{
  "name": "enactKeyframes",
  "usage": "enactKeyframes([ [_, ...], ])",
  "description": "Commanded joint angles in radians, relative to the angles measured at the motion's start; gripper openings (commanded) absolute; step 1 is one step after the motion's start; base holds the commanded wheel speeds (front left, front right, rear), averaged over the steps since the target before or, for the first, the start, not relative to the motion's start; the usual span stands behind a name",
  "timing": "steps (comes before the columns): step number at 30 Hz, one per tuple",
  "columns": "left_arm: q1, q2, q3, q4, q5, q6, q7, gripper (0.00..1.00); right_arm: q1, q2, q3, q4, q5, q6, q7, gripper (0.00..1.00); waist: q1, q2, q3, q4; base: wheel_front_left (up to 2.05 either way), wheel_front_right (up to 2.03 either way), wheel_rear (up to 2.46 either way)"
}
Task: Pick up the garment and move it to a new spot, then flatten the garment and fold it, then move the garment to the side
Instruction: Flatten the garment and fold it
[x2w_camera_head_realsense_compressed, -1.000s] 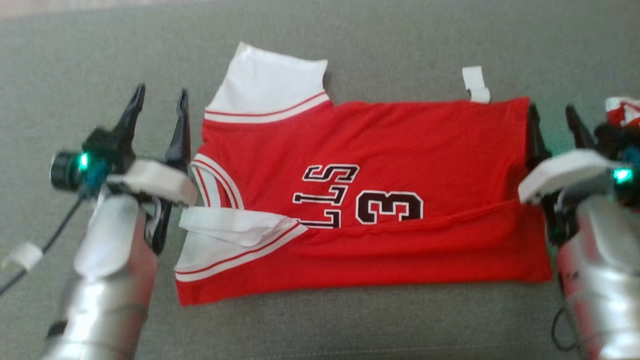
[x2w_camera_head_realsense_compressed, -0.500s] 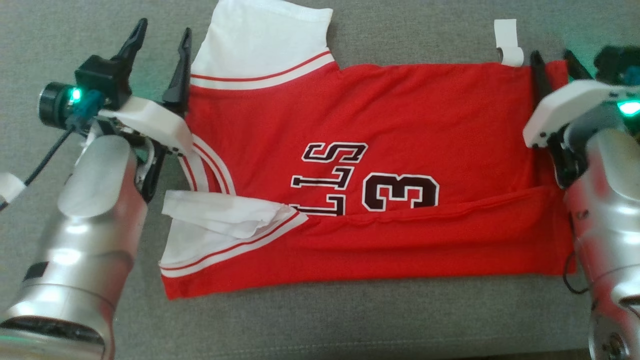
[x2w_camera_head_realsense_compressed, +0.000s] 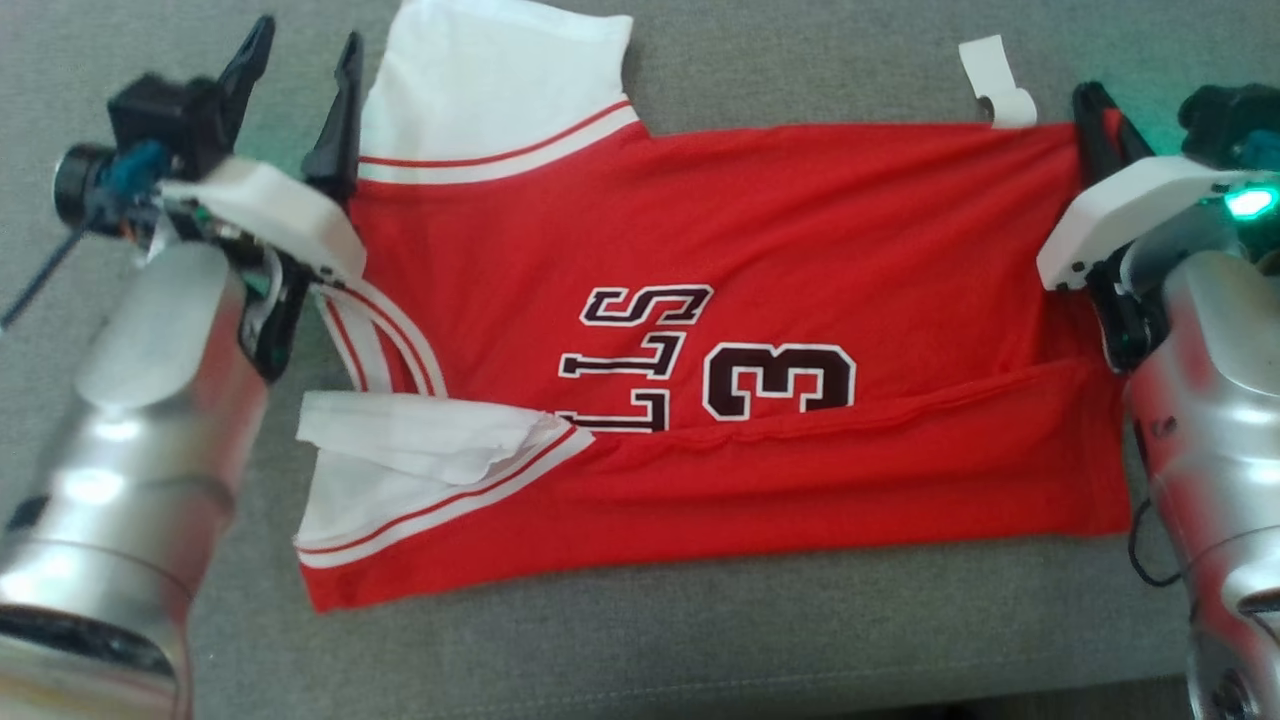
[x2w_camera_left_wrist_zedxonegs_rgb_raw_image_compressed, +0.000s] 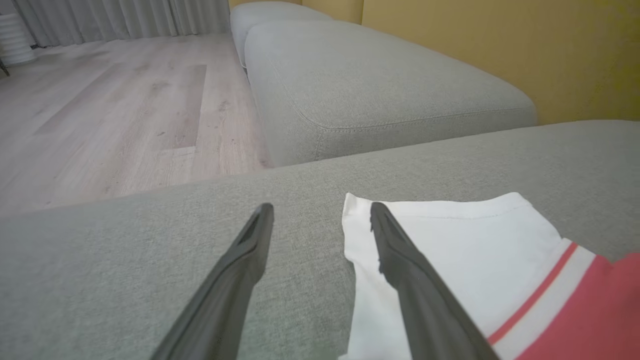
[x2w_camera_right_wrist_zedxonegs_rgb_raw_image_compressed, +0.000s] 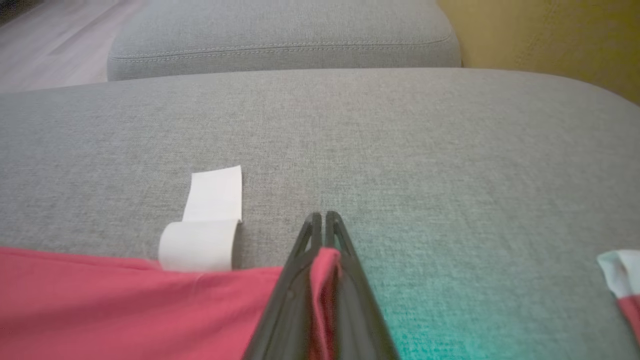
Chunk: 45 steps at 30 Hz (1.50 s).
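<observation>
2 grippers bracket the garment (x2w_camera_head_realsense_compressed: 750, 250), a red jersey lying flat across the grey sofa cushion (x2w_camera_head_realsense_compressed: 700, 640). At the left, the left gripper (x2w_camera_head_realsense_compressed: 305, 40) hangs with its jaws wide apart, holding nothing. In the left wrist view, 1 finger (x2w_camera_left_wrist_zedxonegs_rgb_raw_image_compressed: 415, 280) lies over the white sleeve (x2w_camera_left_wrist_zedxonegs_rgb_raw_image_compressed: 450, 240) and the other over bare cushion, so the sleeve's edge sits between them. Across the middle, the near long edge is turned up over the lower part of the lettering, which reads as 1 fold made. At the far right corner, just beside a white tag (x2w_camera_head_realsense_compressed: 990, 85), the right gripper (x2w_camera_head_realsense_compressed: 1098, 105) is pinched tight on the red hem. By these signs the move and the flattening look done and folding is under way. The left side needs its grip before the far edge can come over, and moving the jersey aside is not yet done.
</observation>
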Motion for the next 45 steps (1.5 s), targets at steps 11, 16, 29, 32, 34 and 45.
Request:
enactKeyframes([
  [11,-0.127,0.189,-0.177,-0.166,-0.322,0.002,0.195,1.00,-0.084,0.049,0.090,-0.051,0.059,-0.001,-0.062,0.00,0.0000,0.0000,0.088,-0.076,0.00,0.00,0.00],
  [16,-0.153,0.224,-0.225,-0.161,-0.369,0.002,0.202,1.00,-0.102,0.060,0.116,-0.056,0.078,-0.001,-0.074,0.00,0.0000,0.0000,0.111,-0.104,0.00,0.00,0.00],
  [29,-0.240,0.234,-0.350,-0.058,-0.387,0.002,0.178,0.00,-0.128,0.072,0.188,-0.069,0.129,-0.001,-0.100,0.00,0.0000,0.0000,0.137,-0.136,0.00,0.00,0.00],
  [32,-0.264,0.239,-0.375,-0.056,-0.374,0.002,0.124,0.00,-0.130,0.062,0.185,-0.067,0.137,-0.001,-0.113,0.00,0.0000,0.0000,0.129,-0.121,0.00,0.00,0.00],
  [34,-0.292,0.239,-0.374,-0.045,-0.353,0.002,0.051,0.00,-0.132,0.054,0.180,-0.066,0.135,-0.001,-0.124,0.00,0.0000,0.0000,0.123,-0.108,0.00,0.00,0.00],
  [45,-0.380,0.209,-0.272,-0.080,-0.228,0.021,-0.071,0.00,-0.179,0.015,0.066,-0.096,0.031,-0.001,-0.154,0.00,0.0000,0.0000,0.068,-0.032,0.00,0.00,0.00],
])
